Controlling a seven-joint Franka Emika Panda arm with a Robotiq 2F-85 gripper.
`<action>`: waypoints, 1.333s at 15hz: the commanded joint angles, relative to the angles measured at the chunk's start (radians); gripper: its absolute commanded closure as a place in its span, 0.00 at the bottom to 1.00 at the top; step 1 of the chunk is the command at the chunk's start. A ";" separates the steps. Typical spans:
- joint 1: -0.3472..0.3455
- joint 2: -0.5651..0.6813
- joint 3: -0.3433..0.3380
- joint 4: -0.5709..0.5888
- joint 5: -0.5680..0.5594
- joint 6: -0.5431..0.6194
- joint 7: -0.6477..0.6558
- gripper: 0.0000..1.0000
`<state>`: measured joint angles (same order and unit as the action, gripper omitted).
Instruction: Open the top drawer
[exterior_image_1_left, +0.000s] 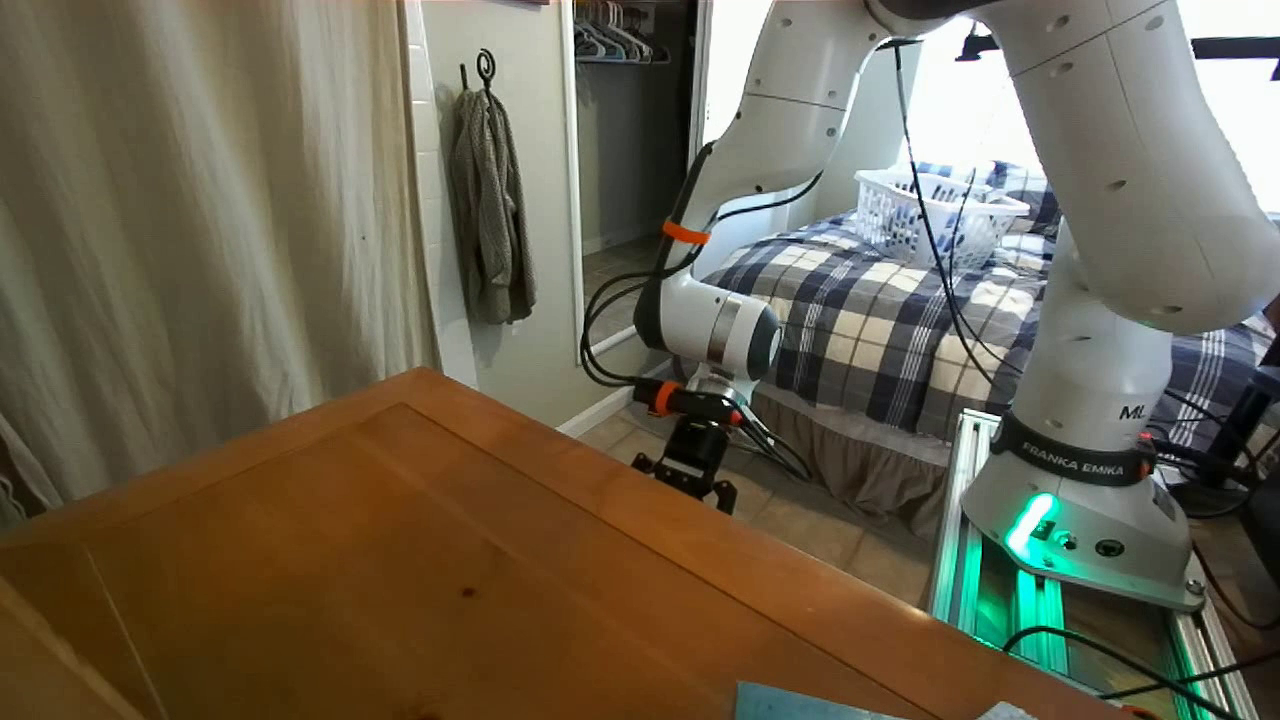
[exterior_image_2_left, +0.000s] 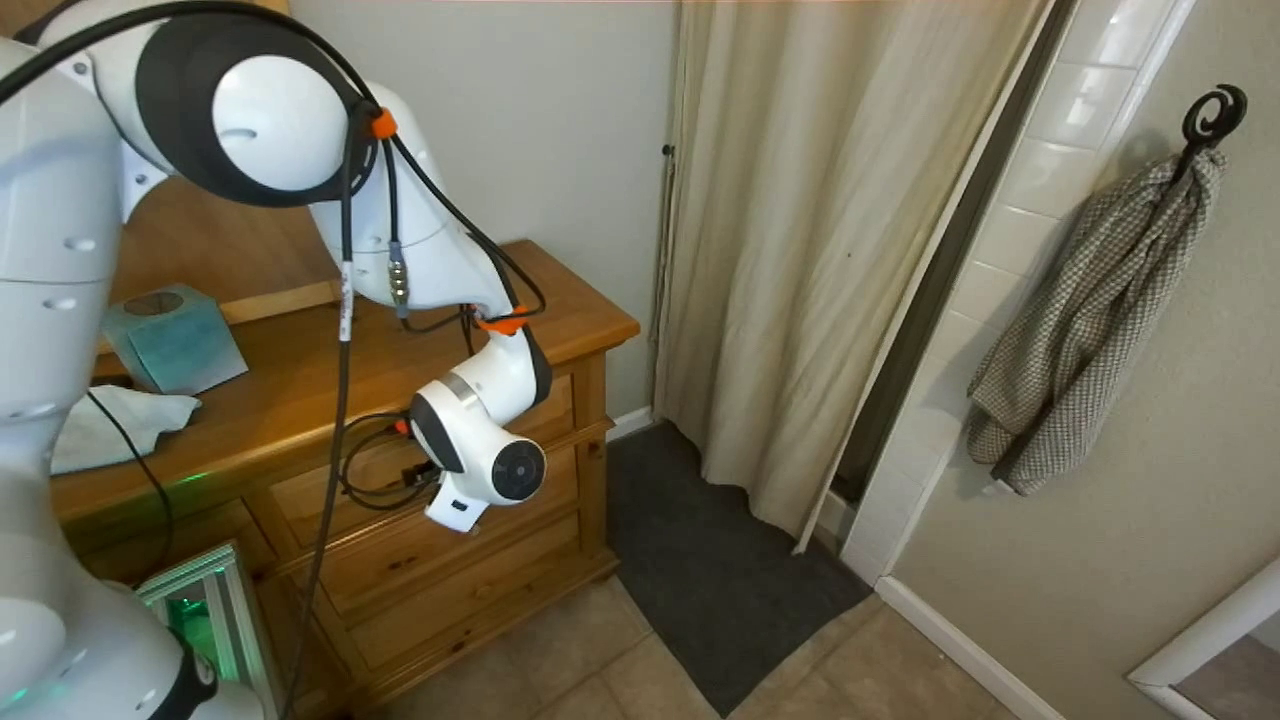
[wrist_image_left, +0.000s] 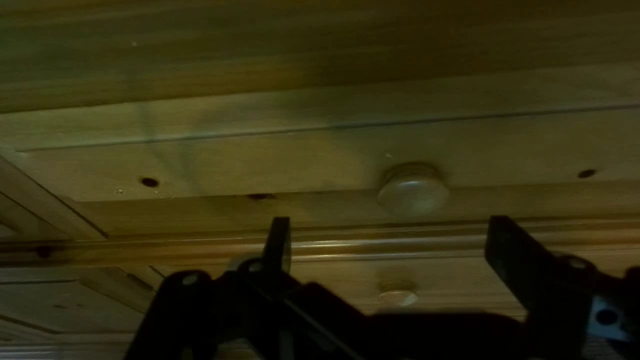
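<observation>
- The top drawer (wrist_image_left: 280, 162) lies straight ahead in the wrist view, just under the worktop (exterior_image_1_left: 400, 520); its front looks closed.
- Its round wooden knob (wrist_image_left: 414, 194) sticks out right of the middle there, with a dark knot (wrist_image_left: 149, 182) in the wood well off to the left.
- My hand (wrist_image_left: 389, 220) is spread wide and has hold of nothing; its two fingers (wrist_image_left: 277, 245) stand well apart, one to the left of the knob and one to the right, both clear of it. I can't tell how much depth lies between them and the wood.
- Below, through the gap, I see a lower drawer (wrist_image_left: 345, 279) with a paler knob (wrist_image_left: 398, 297).
- In an exterior view my hand hangs past the worktop's edge, over the tiled floor (exterior_image_1_left: 805, 520). In an exterior view my wrist (exterior_image_2_left: 480, 435), in front of the drawers, hides the hand.
- On the worktop, at the left of an exterior view, a blue-green tissue box (exterior_image_2_left: 178, 345) stands with a pale cloth (exterior_image_2_left: 125, 425) near it.
- Right of the worktop there, a beige curtain (exterior_image_2_left: 800, 250) hangs with a dark grey mat (exterior_image_2_left: 720, 560) on the floor in front of it; farther right, a checked cloth (exterior_image_2_left: 1090, 320) hangs from a black hook (exterior_image_2_left: 1192, 140).
- My base (exterior_image_1_left: 1090, 545) glows green at the right of an exterior view, on a metal frame (exterior_image_1_left: 968, 520); on the far side is a plaid-covered bed (exterior_image_1_left: 860, 320) with a white laundry basket (exterior_image_1_left: 890, 215) on it.
</observation>
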<state>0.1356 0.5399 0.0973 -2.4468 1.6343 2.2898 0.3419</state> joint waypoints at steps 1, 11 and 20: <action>0.023 0.046 -0.009 0.035 0.015 -0.004 -0.002 0.00; 0.056 0.167 0.012 0.138 0.068 -0.011 -0.044 0.03; 0.047 0.216 0.009 0.185 0.112 -0.053 -0.094 0.74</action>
<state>0.1834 0.7268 0.1037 -2.2828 1.7188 2.2736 0.2858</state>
